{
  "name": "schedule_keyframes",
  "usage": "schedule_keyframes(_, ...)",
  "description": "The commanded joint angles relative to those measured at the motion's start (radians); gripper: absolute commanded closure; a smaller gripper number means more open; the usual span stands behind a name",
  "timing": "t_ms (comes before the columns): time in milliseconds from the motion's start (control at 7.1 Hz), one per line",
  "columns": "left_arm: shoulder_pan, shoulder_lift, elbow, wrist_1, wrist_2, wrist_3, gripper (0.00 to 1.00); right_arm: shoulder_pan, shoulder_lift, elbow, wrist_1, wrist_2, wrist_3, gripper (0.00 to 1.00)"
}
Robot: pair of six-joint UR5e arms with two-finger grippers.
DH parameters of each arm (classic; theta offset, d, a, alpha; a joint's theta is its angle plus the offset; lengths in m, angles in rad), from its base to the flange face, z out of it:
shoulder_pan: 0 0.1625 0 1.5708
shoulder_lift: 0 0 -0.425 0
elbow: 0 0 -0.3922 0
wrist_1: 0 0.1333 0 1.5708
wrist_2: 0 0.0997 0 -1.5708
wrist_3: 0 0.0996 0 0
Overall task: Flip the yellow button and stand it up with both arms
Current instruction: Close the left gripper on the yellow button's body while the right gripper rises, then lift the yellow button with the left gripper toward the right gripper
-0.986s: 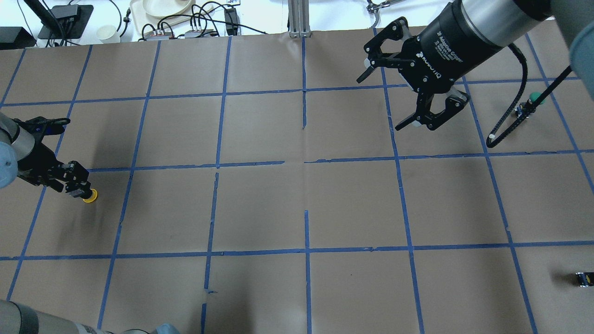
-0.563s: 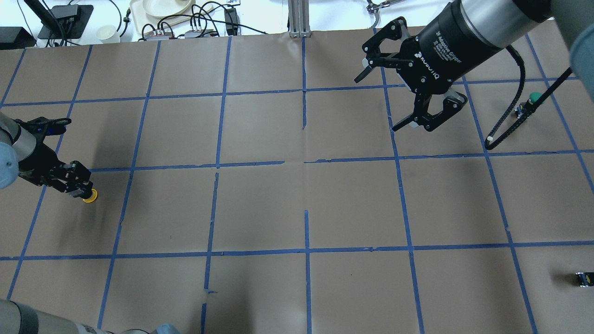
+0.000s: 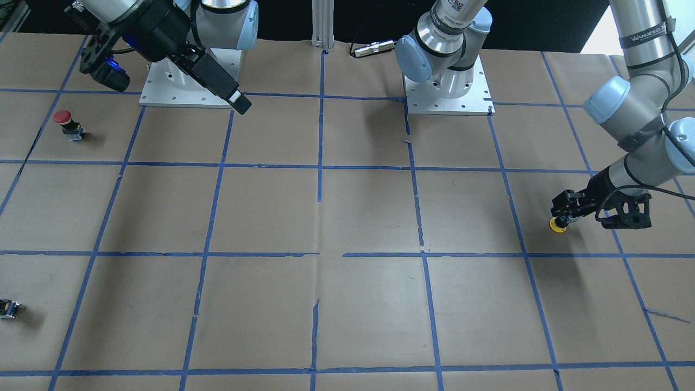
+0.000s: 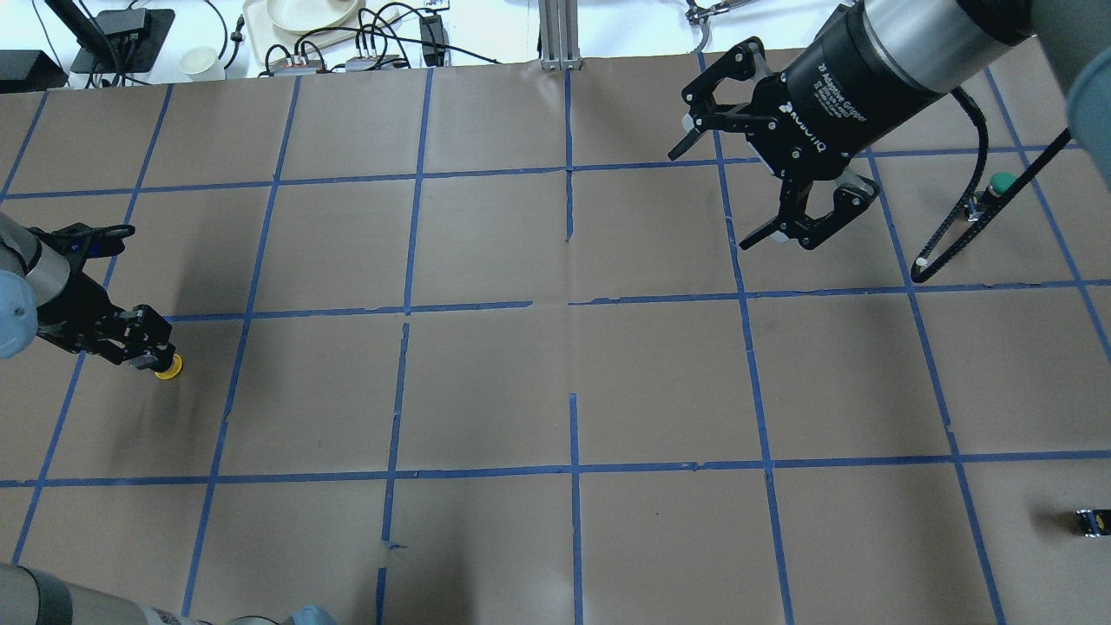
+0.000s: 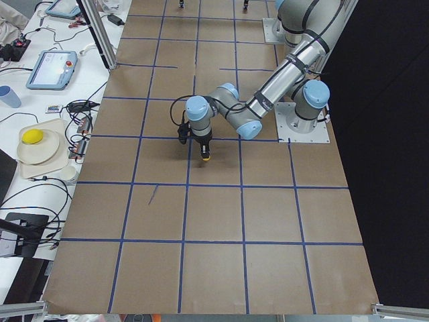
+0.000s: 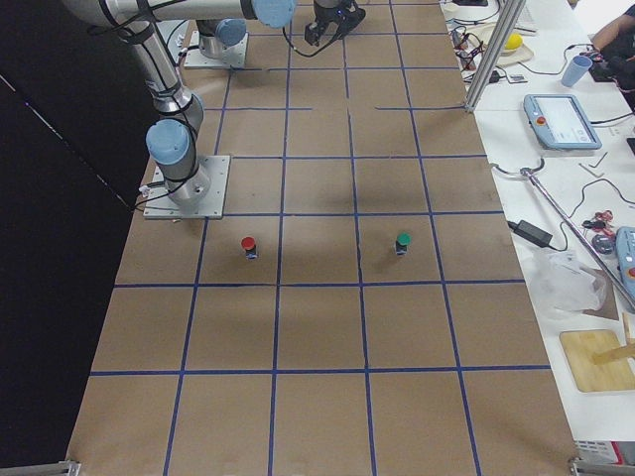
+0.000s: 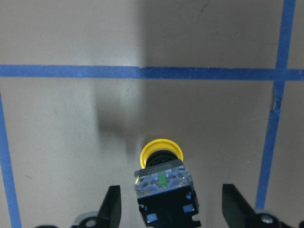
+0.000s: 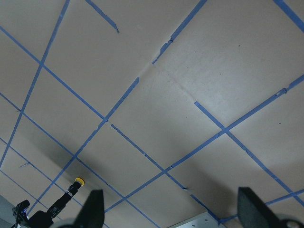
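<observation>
The yellow button (image 7: 161, 180) rests on the paper-covered table at its left side, its yellow cap (image 4: 167, 368) against the table and pointing away from the wrist camera, its black-grey body towards the camera. It also shows in the front view (image 3: 557, 225). My left gripper (image 7: 172, 209) is low over it and open, one finger on each side of the body with a gap on both sides. My right gripper (image 4: 709, 200) is open and empty, held high over the far right part of the table. In the right wrist view (image 8: 173, 213) its fingers stand wide apart.
A red-capped button (image 3: 65, 120) and a green-capped button (image 4: 1000, 182) stand on the robot's right side. The red-capped one shows near the right edge of the top view, its cap out of frame. A black cable loop (image 4: 946, 234) hangs from the right arm. Arm bases (image 3: 448, 87) sit at the robot's edge.
The left gripper has shifted slightly towards the yellow cap; the button has not moved. The right gripper has not moved, still open.
</observation>
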Motion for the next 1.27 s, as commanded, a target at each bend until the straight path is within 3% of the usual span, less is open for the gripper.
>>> schedule_keyframes(0, 0.0, 0.002, 0.002, 0.004, 0.003, 0.001, 0.28, 0.0, 0.0, 0.001, -0.002, 0.0, 0.0, 0.0)
schedule_keyframes(141, 0.0, 0.0, 0.0, 0.006, 0.007, 0.004, 0.6, 0.0, 0.0, 0.001, -0.004, 0.002, 0.0, 0.0)
schedule_keyframes(282, 0.0, 0.0, 0.002, 0.007, 0.005, 0.01, 0.78, 0.0, 0.0, 0.001, -0.001, -0.001, 0.0, 0.0)
schedule_keyframes(423, 0.0, 0.002, 0.009, 0.016, 0.003, 0.012, 0.9, 0.0, 0.0, 0.001, -0.002, 0.002, 0.0, 0.0)
schedule_keyframes(845, -0.046, 0.016, 0.097, -0.067, -0.008, 0.01, 0.92, 0.0, -0.002, 0.001, -0.004, 0.003, -0.001, 0.0)
schedule_keyframes(1127, -0.138, 0.084, 0.213, -0.344, -0.108, 0.006, 0.91, 0.0, 0.001, 0.002, -0.007, 0.013, -0.014, 0.0)
